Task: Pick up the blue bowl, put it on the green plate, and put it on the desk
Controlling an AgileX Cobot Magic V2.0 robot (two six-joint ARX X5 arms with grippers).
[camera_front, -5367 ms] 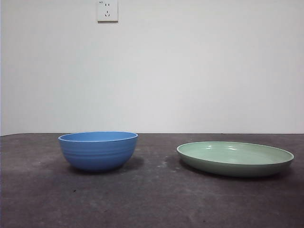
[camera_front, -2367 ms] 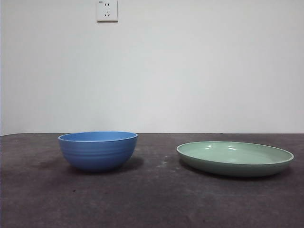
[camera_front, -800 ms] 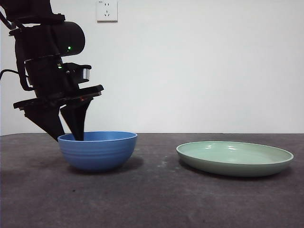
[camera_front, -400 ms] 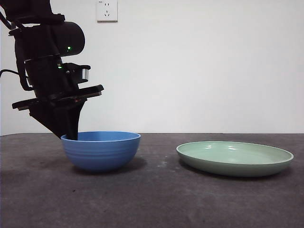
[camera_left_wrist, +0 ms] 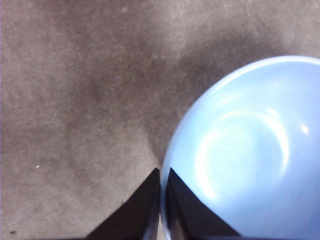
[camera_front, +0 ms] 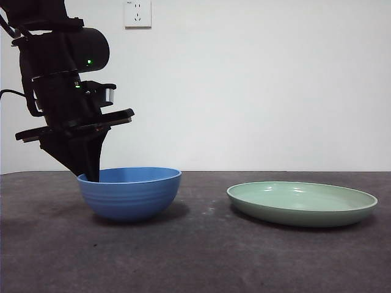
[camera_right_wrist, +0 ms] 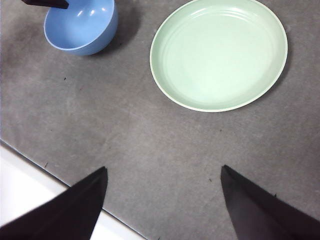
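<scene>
— Blue bowl (camera_front: pixel 130 193) on the desk (camera_front: pixel 201 256), well to the side of the green plate (camera_front: pixel 302 203). Where's the grip?

— The left gripper (camera_left_wrist: pixel 161 182) has its jaws pinched on the bowl's rim, one inside, one outside. The right gripper (camera_right_wrist: pixel 162 192) hangs spread wide and empty, well back from both dishes.

— How should the lift go?

— I'd raise it straight and slowly. A one-sided rim pinch lets the bowl swing or slip, so it should stay level, clear the plate's raised edge, and come down centred.

— Anything changed lately?

— A few seconds ago no arm was in the front view. A second ago the jaws straddled the rim, apart; now they are closed on it. The bowl has shifted slightly towards the plate, and its base looks barely off the desk, though I can't be sure.
</scene>
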